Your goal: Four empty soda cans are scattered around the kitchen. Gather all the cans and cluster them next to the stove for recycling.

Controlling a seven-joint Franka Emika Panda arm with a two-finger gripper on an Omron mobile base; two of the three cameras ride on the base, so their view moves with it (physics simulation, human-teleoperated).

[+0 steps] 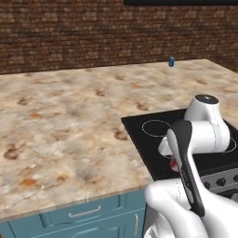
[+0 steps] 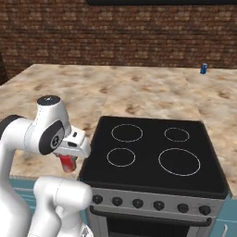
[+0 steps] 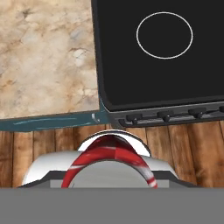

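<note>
This is a home kitchen, rendered rather than filmed. A black glass stove with four thin white burner rings sits flush in a mottled beige stone counter, and a row of dark knobs runs along its grey front panel. Teal cabinet drawers with slim metal handles sit under the counter edge. A dark brick wall backs the counter, and wooden floorboards show below the cabinets in the hand view.

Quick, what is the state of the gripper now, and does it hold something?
Gripper: closed on a red soda can, held by the front left corner of the stove.
</note>
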